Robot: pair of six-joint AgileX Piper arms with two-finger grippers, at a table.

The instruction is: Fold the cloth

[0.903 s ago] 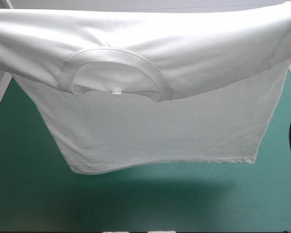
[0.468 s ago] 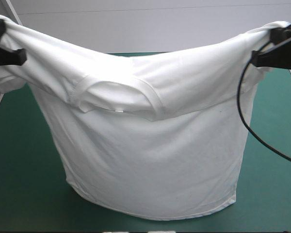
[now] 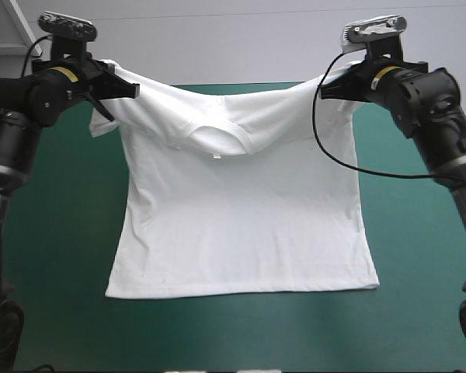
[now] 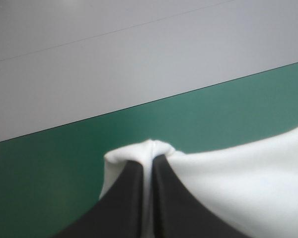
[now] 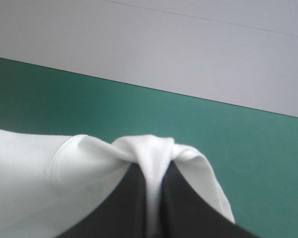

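Observation:
The white T-shirt (image 3: pixel 241 225) is held up by its two shoulders, collar (image 3: pixel 217 136) sagging between them. Its lower half lies flat on the teal-green cover (image 3: pixel 54 256), hem toward the near edge. My left gripper (image 3: pixel 124 85) is shut on the T-shirt's left shoulder, and my right gripper (image 3: pixel 326 88) is shut on the right shoulder. In the left wrist view the black fingers (image 4: pixel 126 198) pinch a fold of T-shirt (image 4: pixel 238 183) that bulges over my left gripper (image 4: pixel 149 156). The right wrist view shows the same: T-shirt (image 5: pixel 39 168) squeezed in my right gripper (image 5: pixel 154 171).
The table's far edge (image 3: pixel 241 84) runs just behind the raised shoulders. Bare teal-green cover flanks the shirt on both sides and lies in front of the hem. A short sleeve (image 3: pixel 101 124) hangs below my left gripper.
Both arms have carried the T-shirt away from the camera toward the far edge and lowered it. The hanging body has come down, its lower half now laid out flat on the cover.

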